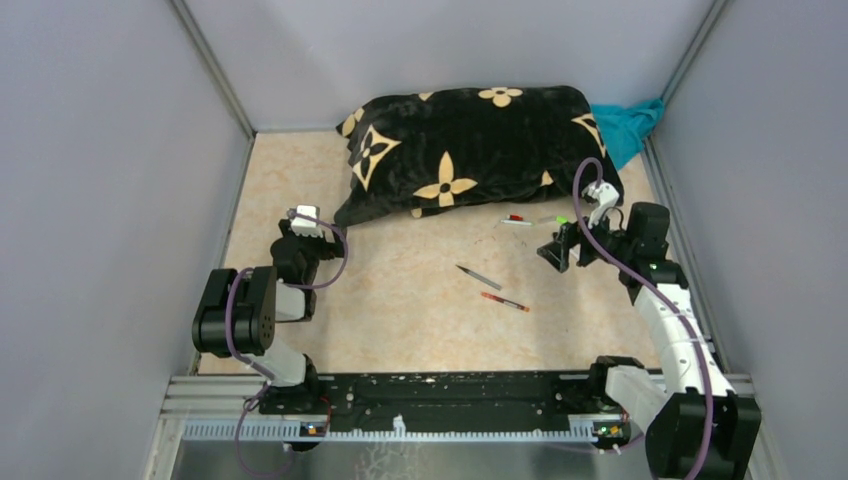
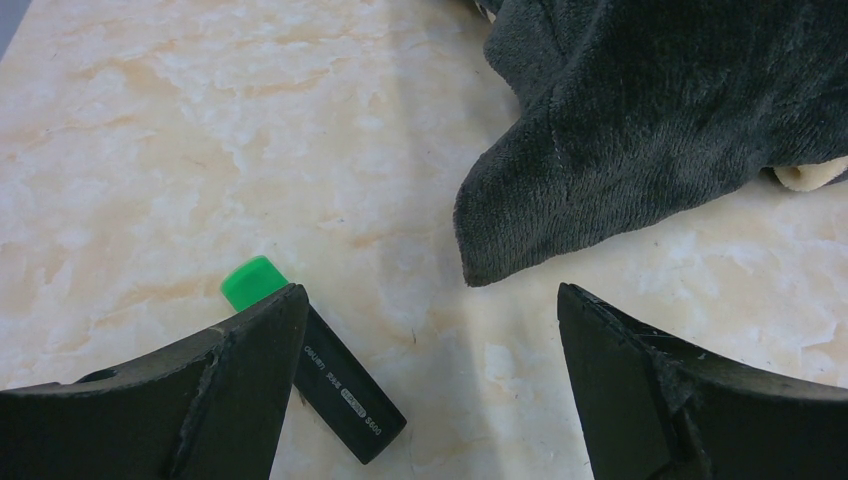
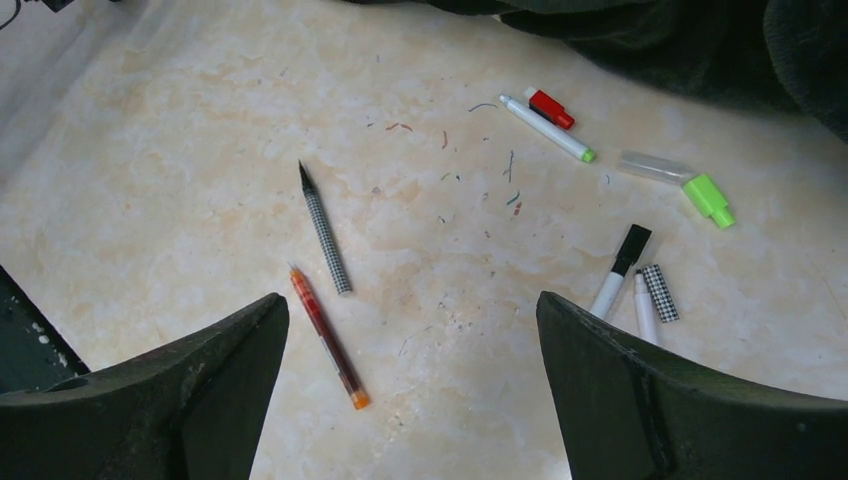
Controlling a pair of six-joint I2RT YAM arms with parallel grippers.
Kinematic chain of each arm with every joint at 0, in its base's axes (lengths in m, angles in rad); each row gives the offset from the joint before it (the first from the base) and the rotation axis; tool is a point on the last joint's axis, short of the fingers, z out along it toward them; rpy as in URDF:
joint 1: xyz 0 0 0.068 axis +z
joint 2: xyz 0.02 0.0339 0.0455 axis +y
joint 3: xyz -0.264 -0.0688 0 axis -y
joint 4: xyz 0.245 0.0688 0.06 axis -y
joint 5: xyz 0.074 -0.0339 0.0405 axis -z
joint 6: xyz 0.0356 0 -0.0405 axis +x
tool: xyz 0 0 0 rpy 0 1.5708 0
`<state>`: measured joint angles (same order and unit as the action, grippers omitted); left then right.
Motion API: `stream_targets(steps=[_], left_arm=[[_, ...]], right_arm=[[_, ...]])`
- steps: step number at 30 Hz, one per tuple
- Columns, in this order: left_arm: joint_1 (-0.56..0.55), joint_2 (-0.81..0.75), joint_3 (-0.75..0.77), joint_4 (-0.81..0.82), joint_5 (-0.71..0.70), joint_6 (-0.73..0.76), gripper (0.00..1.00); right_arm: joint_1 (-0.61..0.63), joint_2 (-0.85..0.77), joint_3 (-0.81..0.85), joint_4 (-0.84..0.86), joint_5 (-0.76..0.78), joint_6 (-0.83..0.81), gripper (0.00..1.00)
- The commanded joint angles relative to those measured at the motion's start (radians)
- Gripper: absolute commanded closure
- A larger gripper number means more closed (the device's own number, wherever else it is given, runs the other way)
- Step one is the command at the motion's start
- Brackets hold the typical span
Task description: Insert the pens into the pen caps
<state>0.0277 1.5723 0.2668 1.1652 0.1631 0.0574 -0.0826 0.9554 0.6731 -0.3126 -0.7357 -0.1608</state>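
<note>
My left gripper (image 2: 428,300) is open above the tabletop, and a stubby black marker with a green end (image 2: 345,390) lies flat beside its left finger, partly hidden under it. The right gripper (image 3: 410,305) is also open and holds nothing. Ahead of it lie a grey checked pen (image 3: 326,228) and a red pen (image 3: 328,335). Further right are a white pen with a green tip (image 3: 545,128), a red cap (image 3: 551,108), a clear tube with a green cap (image 3: 708,197), a white pen with a black end (image 3: 620,268), a checked cap (image 3: 659,292) and another white pen (image 3: 645,318).
A black blanket with cream flowers (image 1: 465,150) is heaped at the back, and its corner (image 2: 560,200) lies just ahead of my left gripper. A teal cloth (image 1: 630,125) sits in the back right corner. Grey walls enclose the marbled table (image 1: 400,300).
</note>
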Motion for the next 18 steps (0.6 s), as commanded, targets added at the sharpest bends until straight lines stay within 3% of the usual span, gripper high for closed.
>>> stream_targets(steps=[1,18], left_arm=[[-0.006,0.000,0.012,-0.002,0.023,0.013,0.01],[-0.007,0.000,0.012,-0.002,0.024,0.013,0.01]], right_arm=[[-0.016,-0.043,-0.021,0.058,-0.024,0.017,0.08],[-0.016,-0.038,-0.031,0.067,-0.040,0.031,0.08]])
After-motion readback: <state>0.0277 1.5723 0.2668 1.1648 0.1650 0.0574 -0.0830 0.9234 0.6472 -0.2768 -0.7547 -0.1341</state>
